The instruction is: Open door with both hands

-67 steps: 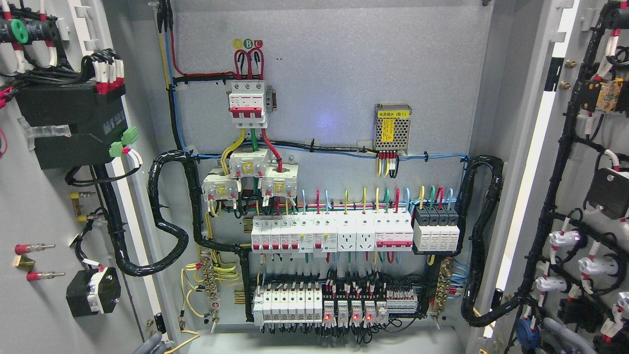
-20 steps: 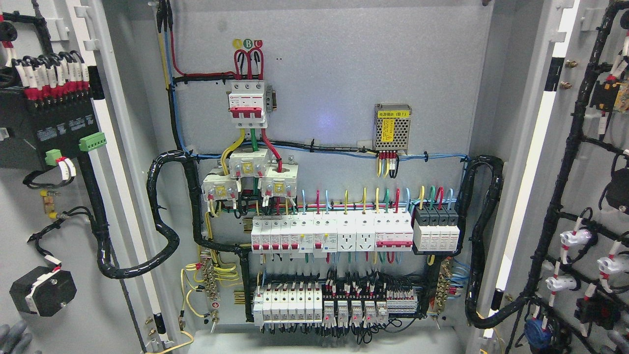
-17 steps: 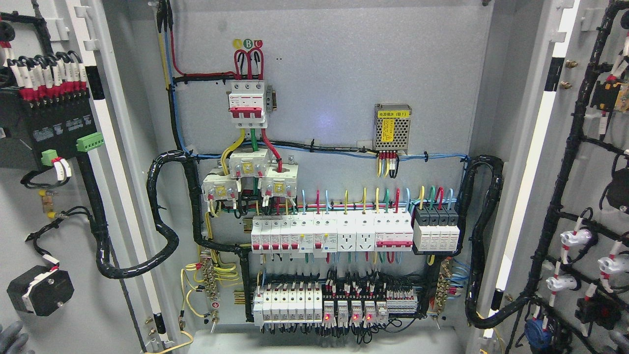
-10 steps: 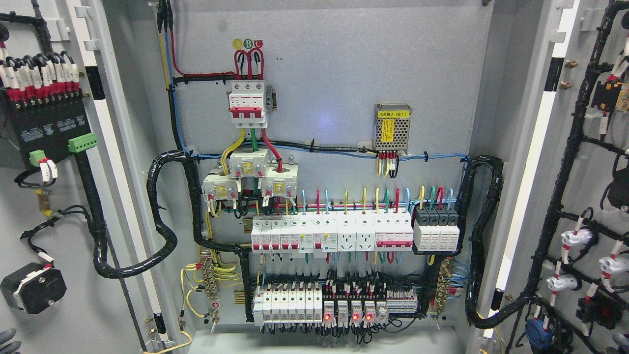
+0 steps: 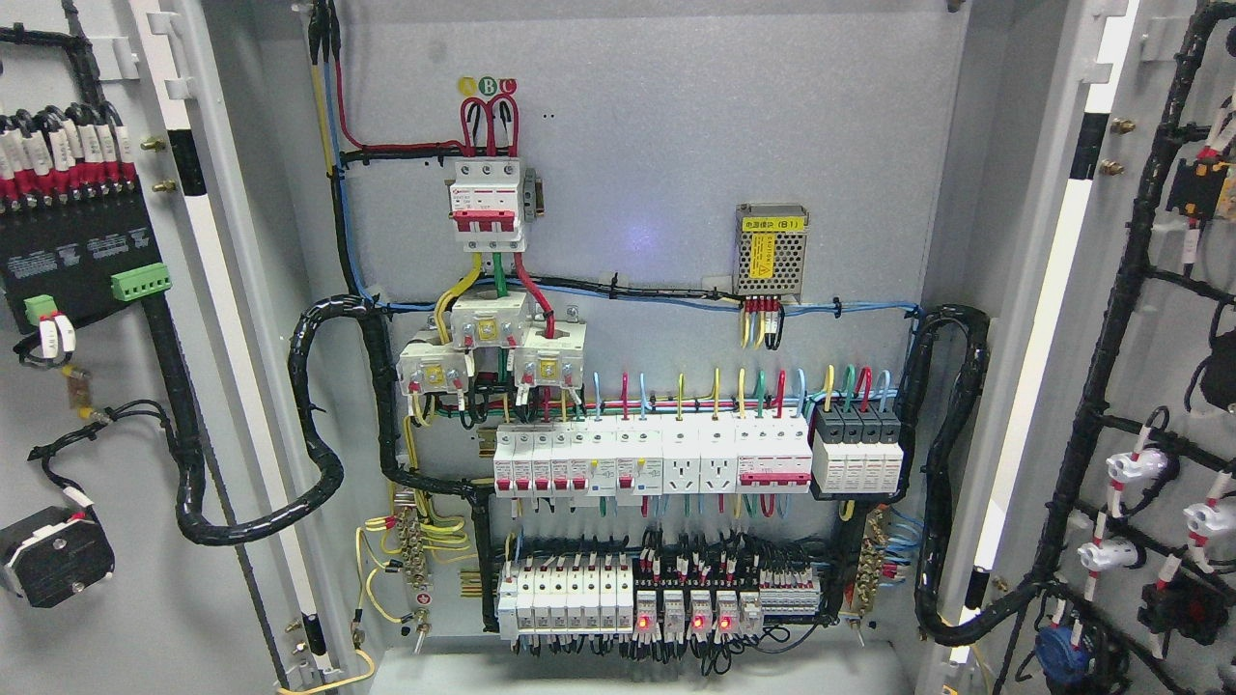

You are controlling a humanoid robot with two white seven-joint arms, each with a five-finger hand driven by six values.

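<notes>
Doors, left door (image 5: 87, 598) and right door (image 5: 1149, 116), stand wide open; task looks done. No robot hand visible, so its state is unknowable.

Back wall: a grey metal panel (image 5: 676, 125) fills the middle of the view, plain and matt.
Side walls: grey metal sides (image 5: 951, 193) stand at left and right of the panel.
Floor: a pale grey bottom ledge (image 5: 599, 676) shows at the lower edge.
Light: even and cool; a faint bluish spot (image 5: 632, 236) lies on the panel, and a bright white strip (image 5: 1038, 319) runs down the right side.
</notes>
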